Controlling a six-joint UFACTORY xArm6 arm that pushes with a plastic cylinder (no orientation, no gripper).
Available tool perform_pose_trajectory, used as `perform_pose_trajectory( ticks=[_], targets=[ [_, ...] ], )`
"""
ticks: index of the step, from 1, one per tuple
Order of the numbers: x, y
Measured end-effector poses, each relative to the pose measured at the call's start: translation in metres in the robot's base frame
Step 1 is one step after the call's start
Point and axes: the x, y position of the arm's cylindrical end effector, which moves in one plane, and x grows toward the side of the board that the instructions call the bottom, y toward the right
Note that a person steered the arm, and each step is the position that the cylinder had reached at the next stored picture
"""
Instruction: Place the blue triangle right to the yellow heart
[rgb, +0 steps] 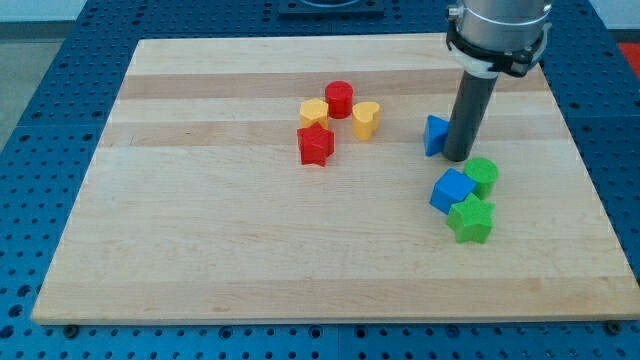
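The blue triangle (434, 135) lies right of centre on the wooden board (200, 200). My tip (458, 158) rests on the board right against the triangle's right side and hides part of it. The yellow heart (366, 118) lies to the triangle's left, a short gap away. The rod rises from the tip to the arm at the view's top right.
A red cylinder (339, 98), a yellow hexagon-like block (314, 112) and a red star (315, 145) cluster left of the heart. Below my tip lie a green cylinder (482, 175), a blue cube (452, 190) and a green star (471, 219).
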Motion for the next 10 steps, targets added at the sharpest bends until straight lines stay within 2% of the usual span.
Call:
perform_pose_trajectory(
  ticks=[6, 10],
  targets=[
    [-0.027, -0.011],
    [-0.025, -0.044]
  ],
)
